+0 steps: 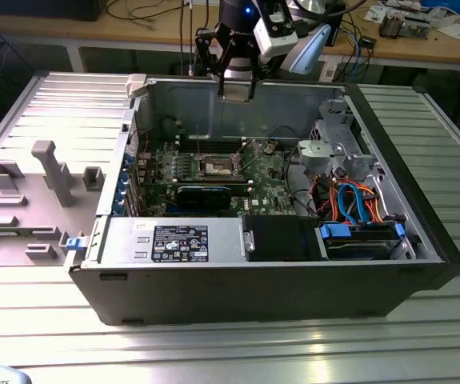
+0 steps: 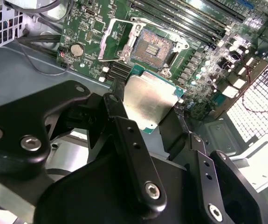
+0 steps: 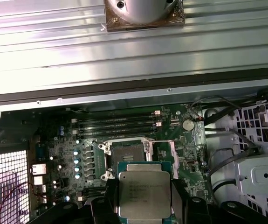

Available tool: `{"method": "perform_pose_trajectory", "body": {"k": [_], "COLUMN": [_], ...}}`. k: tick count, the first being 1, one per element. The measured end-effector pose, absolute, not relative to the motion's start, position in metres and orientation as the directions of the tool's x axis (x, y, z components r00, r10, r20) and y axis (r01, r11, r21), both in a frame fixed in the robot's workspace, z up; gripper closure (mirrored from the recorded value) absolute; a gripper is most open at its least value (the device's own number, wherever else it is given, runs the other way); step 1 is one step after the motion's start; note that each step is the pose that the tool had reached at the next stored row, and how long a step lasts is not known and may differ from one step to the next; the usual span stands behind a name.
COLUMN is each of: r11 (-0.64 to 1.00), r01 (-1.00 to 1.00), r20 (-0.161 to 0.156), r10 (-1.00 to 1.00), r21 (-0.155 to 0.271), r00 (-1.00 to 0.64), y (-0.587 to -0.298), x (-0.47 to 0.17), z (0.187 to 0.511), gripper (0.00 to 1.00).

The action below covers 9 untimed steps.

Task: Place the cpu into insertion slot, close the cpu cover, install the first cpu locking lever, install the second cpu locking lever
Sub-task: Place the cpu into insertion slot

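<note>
My gripper (image 1: 238,90) hangs over the back wall of the open computer case, well above the green board. It is shut on the cpu (image 2: 150,100), a flat square chip with a dull silver top, gripped between two black fingers (image 2: 120,114) on opposite edges. In the first wrist view the cpu (image 3: 144,193) sits just short of the insertion slot (image 3: 126,151). The insertion slot (image 2: 154,46) is bare, its dark pin field showing. The cpu cover (image 2: 114,39) stands swung open beside the insertion slot (image 1: 216,166).
Long black memory slots (image 3: 117,123) run beside the socket. A black card with a blue edge (image 1: 202,194) lies in front of it. A silver drive cage (image 1: 338,148), orange and blue cables (image 1: 350,200) and a labelled power supply (image 1: 174,240) take up the case's right and front.
</note>
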State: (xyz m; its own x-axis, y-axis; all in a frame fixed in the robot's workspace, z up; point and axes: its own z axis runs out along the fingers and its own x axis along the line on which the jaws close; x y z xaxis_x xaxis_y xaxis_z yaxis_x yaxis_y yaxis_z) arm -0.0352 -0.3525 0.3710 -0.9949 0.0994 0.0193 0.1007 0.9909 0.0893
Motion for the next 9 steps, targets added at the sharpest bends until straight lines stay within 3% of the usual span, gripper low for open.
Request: {"method": "perform_pose_trajectory", "body": {"k": [9], "r11": [0.989], "r01": [0.12], "r20": [0.019], "r10": [0.119], "r21": [0.089], "r00": [-0.993], "y": [-0.3525], "x": [-0.0352], "z": [0.371], "gripper": [0.46]}}
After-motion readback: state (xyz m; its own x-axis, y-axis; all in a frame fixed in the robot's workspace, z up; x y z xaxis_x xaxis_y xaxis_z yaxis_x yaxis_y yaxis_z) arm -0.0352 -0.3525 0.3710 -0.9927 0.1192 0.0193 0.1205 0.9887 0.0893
